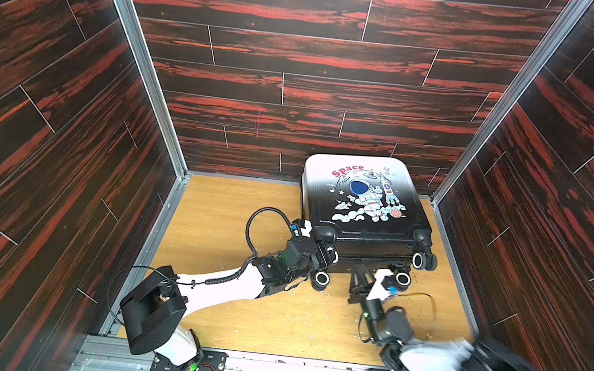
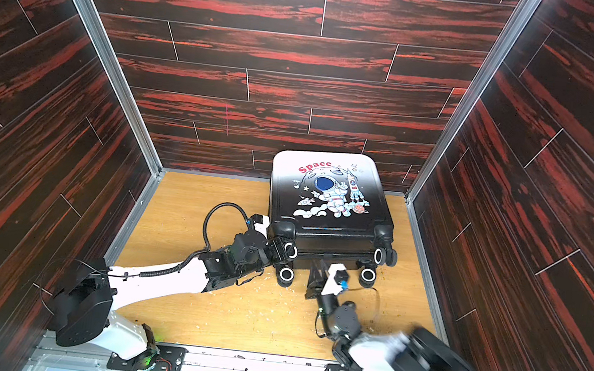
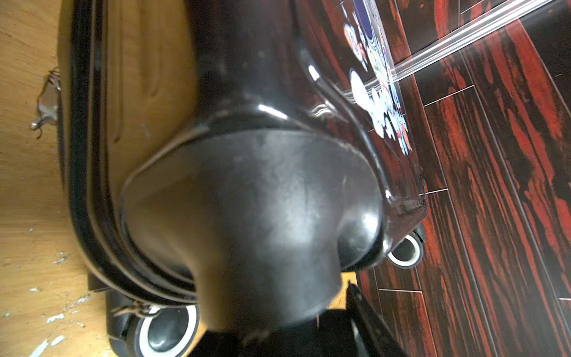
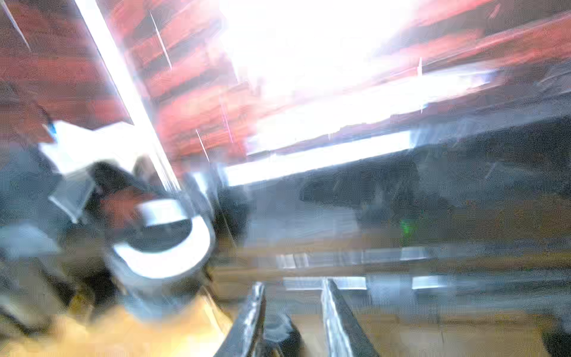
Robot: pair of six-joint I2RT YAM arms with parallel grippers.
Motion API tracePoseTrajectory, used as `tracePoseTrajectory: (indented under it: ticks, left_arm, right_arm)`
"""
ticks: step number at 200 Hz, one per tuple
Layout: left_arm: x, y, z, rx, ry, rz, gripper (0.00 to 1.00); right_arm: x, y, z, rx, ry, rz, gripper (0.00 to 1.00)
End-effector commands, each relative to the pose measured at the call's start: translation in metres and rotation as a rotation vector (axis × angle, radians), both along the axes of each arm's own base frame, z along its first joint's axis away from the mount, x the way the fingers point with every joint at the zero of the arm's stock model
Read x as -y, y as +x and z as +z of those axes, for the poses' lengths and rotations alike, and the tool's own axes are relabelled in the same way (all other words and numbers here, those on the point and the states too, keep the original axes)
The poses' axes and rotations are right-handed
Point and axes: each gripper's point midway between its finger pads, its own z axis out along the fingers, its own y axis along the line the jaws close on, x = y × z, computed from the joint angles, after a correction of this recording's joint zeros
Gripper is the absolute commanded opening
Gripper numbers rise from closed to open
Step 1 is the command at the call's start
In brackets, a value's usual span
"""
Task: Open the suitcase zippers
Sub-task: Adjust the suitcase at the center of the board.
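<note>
Suitcase [image 1: 370, 245] flat on wood floor [image 1: 226, 224], back wall [image 1: 300, 80] just behind it. Lid [image 1: 323, 206] reads "Space" [image 1: 348, 170] in red. Zippers [image 3: 77, 154] run round seam. L gripper [image 1: 325, 245] at its near-left wheel housing [image 3: 247, 201]; grip can't tell. R gripper [image 1: 361, 273] by its near edge, jaws part-open, holding nothing.

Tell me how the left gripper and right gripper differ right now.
The left gripper is up against the suitcase's left wheel corner; the right gripper sits by its wheel end, between wheels. The right gripper's jaws stand apart; the left gripper's are hidden. Both point toward the suitcase.
</note>
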Motion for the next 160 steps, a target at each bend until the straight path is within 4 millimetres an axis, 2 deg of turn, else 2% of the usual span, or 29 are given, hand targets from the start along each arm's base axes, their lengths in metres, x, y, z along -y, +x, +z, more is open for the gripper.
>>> tracePoseTrajectory:
  ticks: [1,23,41,53,66,85,97,108,121,138,153,160]
  left_arm:
    - [0.063,-0.035,0.047,0.152,-0.061,-0.241,0.00]
    - [0.081,-0.043,0.047,0.165,-0.080,-0.268,0.00]
    - [0.077,-0.043,0.046,0.182,-0.095,-0.246,0.00]
    - [0.069,-0.044,0.042,0.192,-0.088,-0.225,0.00]
    - [0.066,-0.048,0.040,0.191,-0.090,-0.228,0.00]
    - [0.072,-0.061,0.044,0.215,-0.085,-0.266,0.00]
    - [0.078,-0.071,0.048,0.238,-0.071,-0.298,0.00]
    - [0.086,-0.080,0.052,0.261,-0.056,-0.329,0.00]
    - [0.094,-0.088,0.054,0.273,-0.052,-0.357,0.00]
    - [0.105,-0.097,0.059,0.287,-0.063,-0.394,0.00]
    - [0.113,-0.107,0.064,0.312,-0.065,-0.423,0.00]
    - [0.116,-0.110,0.066,0.325,-0.061,-0.432,0.00]
  right_arm:
    - [0.036,0.011,-0.064,-0.395,-0.164,-0.131,0.37]
    - [0.098,0.033,-0.052,-0.603,-0.009,-0.313,0.44]
    - [0.142,0.045,-0.044,-0.731,0.058,-0.474,0.49]
    - [0.155,0.059,-0.038,-0.772,0.087,-0.509,0.52]
    - [0.169,0.078,-0.045,-0.872,0.143,-0.537,0.53]
    - [0.169,0.115,-0.050,-0.952,0.207,-0.469,0.55]
    - [0.149,0.145,-0.042,-0.952,0.203,-0.332,0.56]
    - [0.120,0.167,-0.037,-0.982,0.212,-0.170,0.55]
    - [0.081,0.184,-0.026,-0.980,0.184,0.009,0.55]
    - [0.029,0.187,-0.020,-0.987,0.101,0.182,0.55]
    - [-0.021,0.176,-0.018,-0.984,0.036,0.350,0.55]
    - [-0.037,0.171,-0.020,-0.993,0.023,0.402,0.55]
